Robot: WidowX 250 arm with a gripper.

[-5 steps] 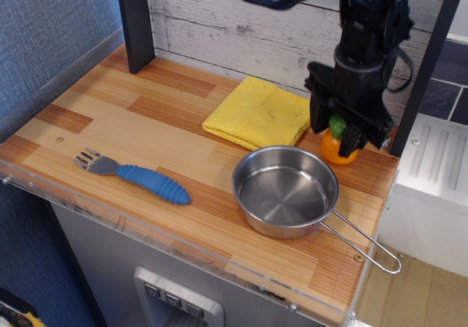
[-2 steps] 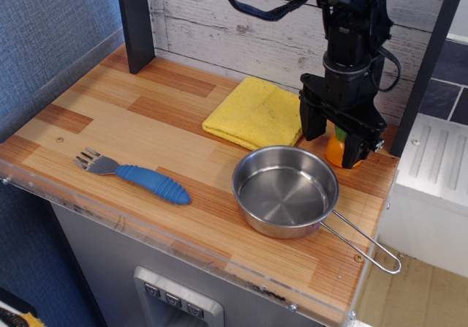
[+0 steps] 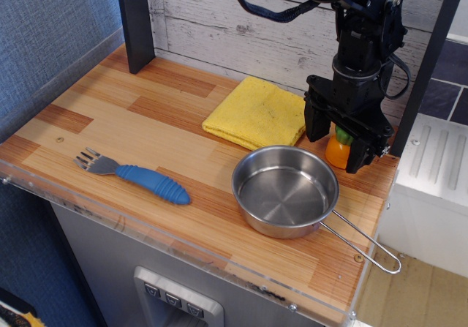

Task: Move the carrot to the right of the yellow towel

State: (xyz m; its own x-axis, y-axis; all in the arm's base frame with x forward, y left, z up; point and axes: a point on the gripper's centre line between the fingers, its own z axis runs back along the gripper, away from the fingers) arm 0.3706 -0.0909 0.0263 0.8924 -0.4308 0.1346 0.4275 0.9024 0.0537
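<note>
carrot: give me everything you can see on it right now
The carrot is a small plastic-looking toy with a rounded orange body and a green top, standing roughly upright on the wooden table, to the right of the yellow towel and behind the steel pan. The open gripper straddles it, one finger hiding its right side; whether the fingers touch it is unclear.

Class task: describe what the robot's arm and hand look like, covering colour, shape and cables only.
The arm is black all over, built of blocky, rounded segments. Black cables loop loosely from its upper part, with another running down its right side. The hand is also black, ending in two flat, squared fingers. No markings or labels are legible.
</note>
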